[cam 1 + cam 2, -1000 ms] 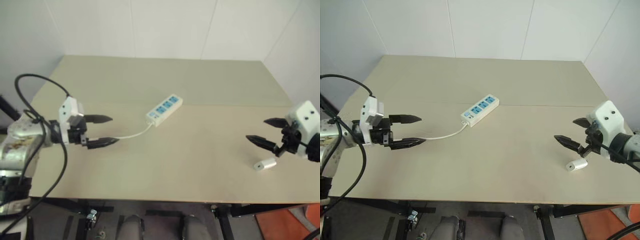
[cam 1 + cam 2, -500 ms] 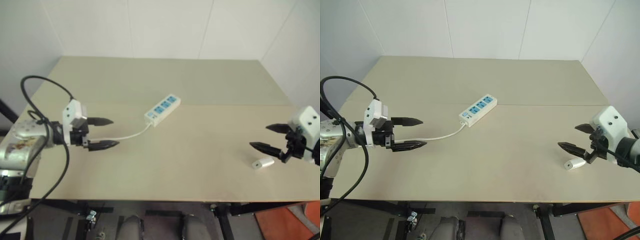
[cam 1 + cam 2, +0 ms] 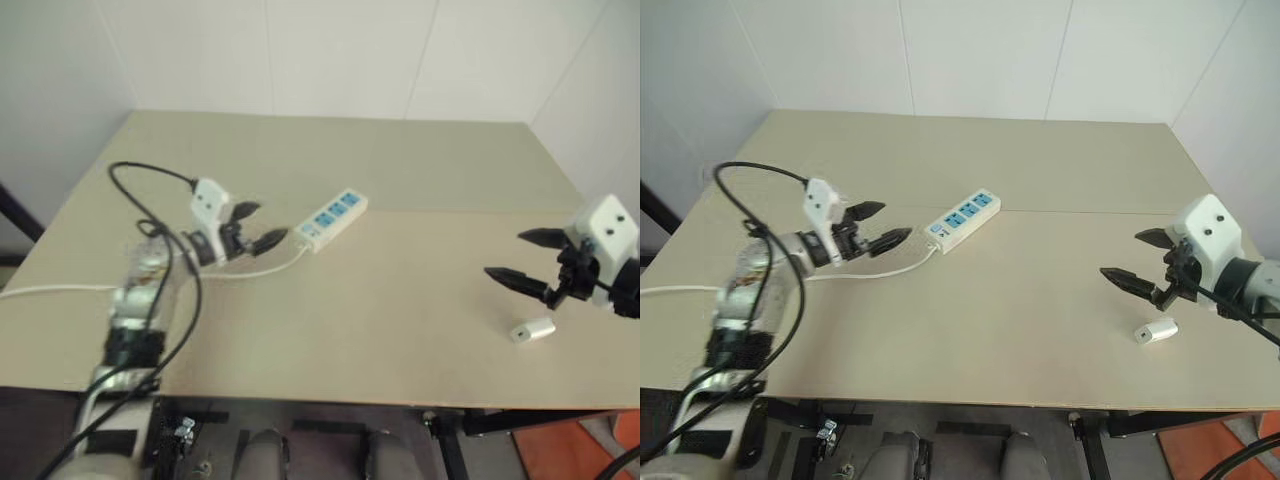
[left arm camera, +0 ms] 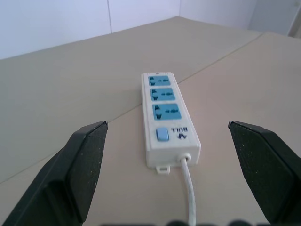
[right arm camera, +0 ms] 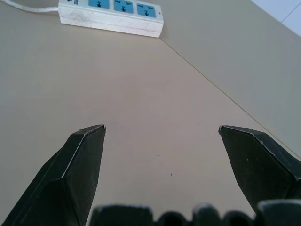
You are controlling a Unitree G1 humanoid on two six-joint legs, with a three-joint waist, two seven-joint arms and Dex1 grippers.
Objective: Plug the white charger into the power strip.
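My left gripper (image 3: 262, 226) has swung in toward the long white power strip with blue sockets (image 3: 330, 219) on the beige counter (image 3: 400, 170), jaws apart. In its wrist view the strip (image 4: 168, 117) lies just ahead. My right gripper (image 3: 1137, 258) hovers, jaws apart, above the small white rounded charger (image 3: 1156, 330).

Left end effector (image 3: 878, 227) and right end effector (image 3: 1138, 258) (both spread wide) hover.

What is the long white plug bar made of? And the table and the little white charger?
The power strip looks like hard, smooth white plastic with blue plastic sockets: molded edges, slight sheen. The table seems to be pale beige board, matte, with a thin seam across it; wood or laminate, hard to say. The white charger looks like smooth white plastic too.
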